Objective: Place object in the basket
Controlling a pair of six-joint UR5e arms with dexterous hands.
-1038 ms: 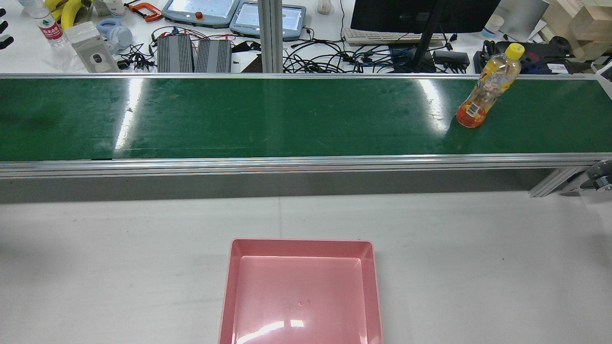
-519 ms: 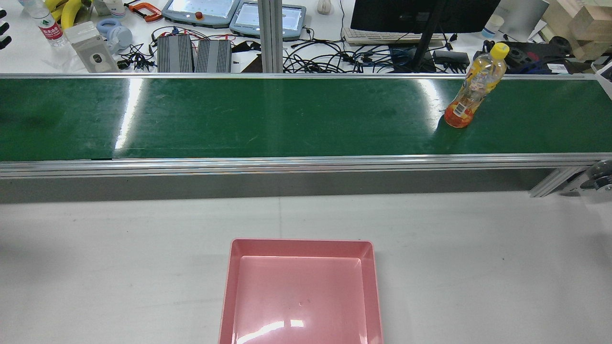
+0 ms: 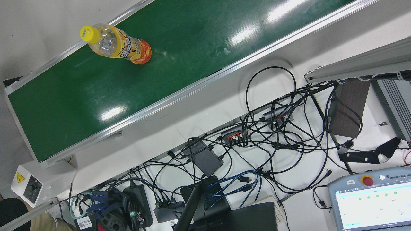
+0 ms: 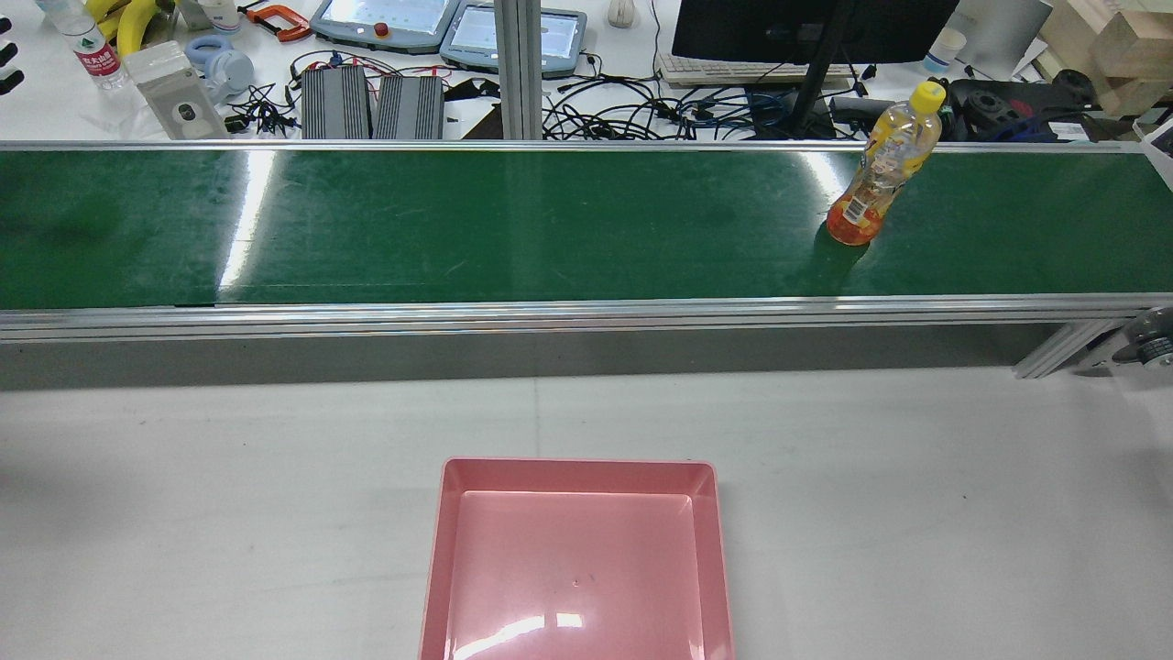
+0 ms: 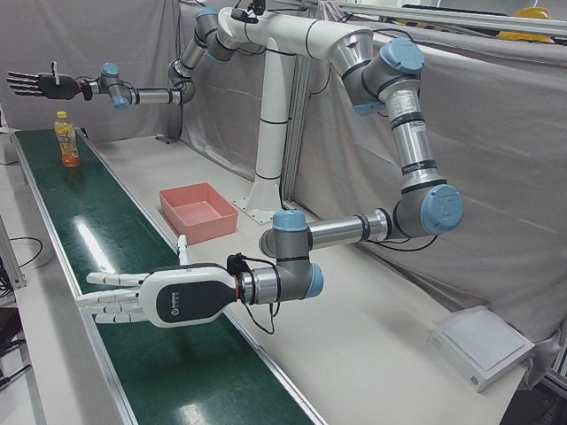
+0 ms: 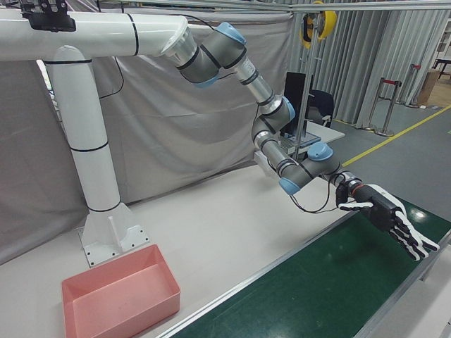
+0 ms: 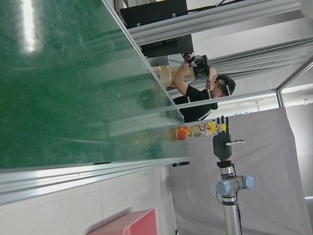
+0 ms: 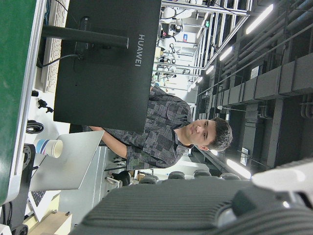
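**Q:** Front view: where is the object?
**A:** The bottle stands upright on the green belt, close to its far rail. No hand shows here.

**Q:** Rear view?
**A:** The bottle stands towards the robot's right, well apart from the pink basket, which sits empty on the table on the near side of the belt. Only the left hand's fingertips are in frame.

**Q:** Left-front view?
**A:** The right hand hangs above and just behind the bottle, fingers spread, holding nothing. The left hand hovers flat over the near end of the belt, fingers apart and likewise empty. The basket lies between them, off the belt.

**Q:** Right-front view?
**A:** The left hand is stretched out over the belt with its fingers straight. The basket is empty.

**Q:** The two hand views?
**A:** The left hand view shows the bottle far off, beside the right hand. The right hand view shows only a monitor and a person, no bottle.

**Q:** How is the step best done?
**A:** Judged, the step is the reach. The right hand should come down beside the labelled body and close around its middle, below the neck. A tall bottle tips easily, so the fingers should meet it from both sides together, allowing for drift if the belt runs.
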